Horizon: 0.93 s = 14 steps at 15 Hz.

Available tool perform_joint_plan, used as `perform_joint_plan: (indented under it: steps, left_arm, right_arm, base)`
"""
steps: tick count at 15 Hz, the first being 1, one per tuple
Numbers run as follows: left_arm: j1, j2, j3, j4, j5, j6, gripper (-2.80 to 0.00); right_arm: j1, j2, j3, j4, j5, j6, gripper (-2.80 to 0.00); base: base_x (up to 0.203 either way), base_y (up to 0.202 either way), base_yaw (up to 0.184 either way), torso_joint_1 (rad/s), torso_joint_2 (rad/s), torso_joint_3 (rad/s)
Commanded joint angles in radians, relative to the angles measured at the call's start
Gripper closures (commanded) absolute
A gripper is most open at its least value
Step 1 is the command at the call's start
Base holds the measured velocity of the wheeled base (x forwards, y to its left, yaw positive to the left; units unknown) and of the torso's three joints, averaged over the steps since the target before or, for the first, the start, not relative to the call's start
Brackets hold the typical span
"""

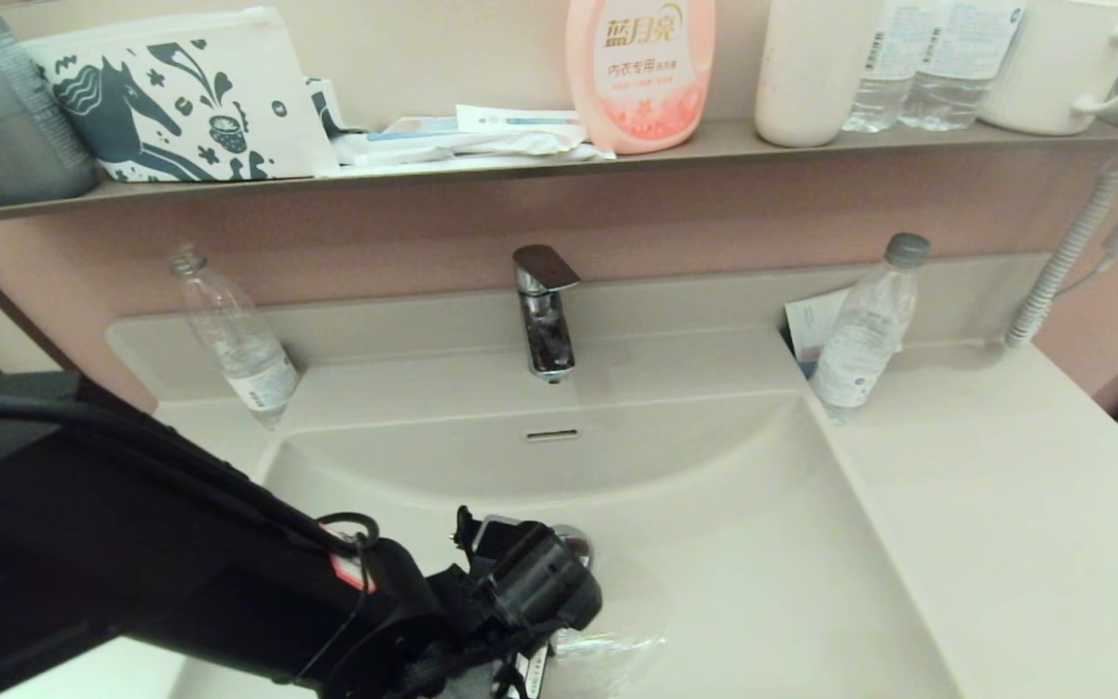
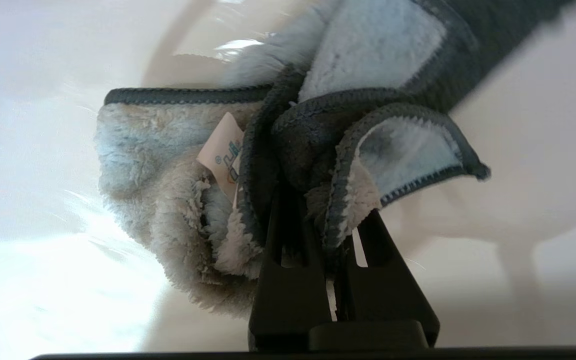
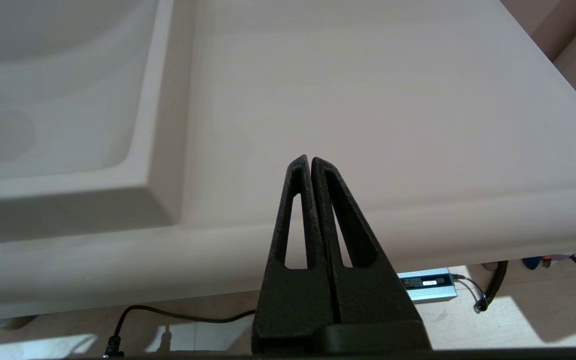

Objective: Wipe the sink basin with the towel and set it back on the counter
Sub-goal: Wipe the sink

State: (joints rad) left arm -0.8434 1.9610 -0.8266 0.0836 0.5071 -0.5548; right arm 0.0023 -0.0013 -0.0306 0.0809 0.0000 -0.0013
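While my left gripper [image 2: 335, 220] clamps the bunched towel [image 2: 288, 150] down inside the sink basin [image 1: 714, 544], my right gripper [image 3: 311, 162] hangs closed and empty above the counter [image 3: 368, 100].

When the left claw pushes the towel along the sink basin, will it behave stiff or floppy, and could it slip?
Probably floppy: in the left claw the towel bunches and folds over itself. Its fluffy pile suggests it is light. The sink basin looks glossy, so it may slide easily, and loose flaps may trail.
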Motion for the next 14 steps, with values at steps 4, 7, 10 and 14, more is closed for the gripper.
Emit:
perform_joint_plan:
  steps: [4,7,10,14]
  left_arm:
    - [0.216,0.054,0.018,-0.302,0.000,0.291,0.00]
    - [0.232,0.173,-0.038,-0.476,0.009,0.321,0.00]
    - [0.206,0.248,-0.122,-0.559,0.046,0.318,0.00]
    - [0.148,0.281,-0.223,-0.562,0.075,0.290,0.00]
  right_arm:
    - [0.001,0.001,0.000,0.000,0.000,0.000,0.00]
    - [0.001,0.002,0.000,0.000,0.000,0.000,0.00]
    - [0.001,0.001,0.000,0.000,0.000,0.000,0.00]
    - [0.001,0.001,0.000,0.000,0.000,0.000,0.00]
  base:
    - [0.000,0.000,0.000,0.000,0.00,0.000]
    - [0.000,0.000,0.000,0.000,0.00,0.000]
    - [0.000,0.000,0.000,0.000,0.00,0.000]
    - [0.000,0.000,0.000,0.000,0.00,0.000]
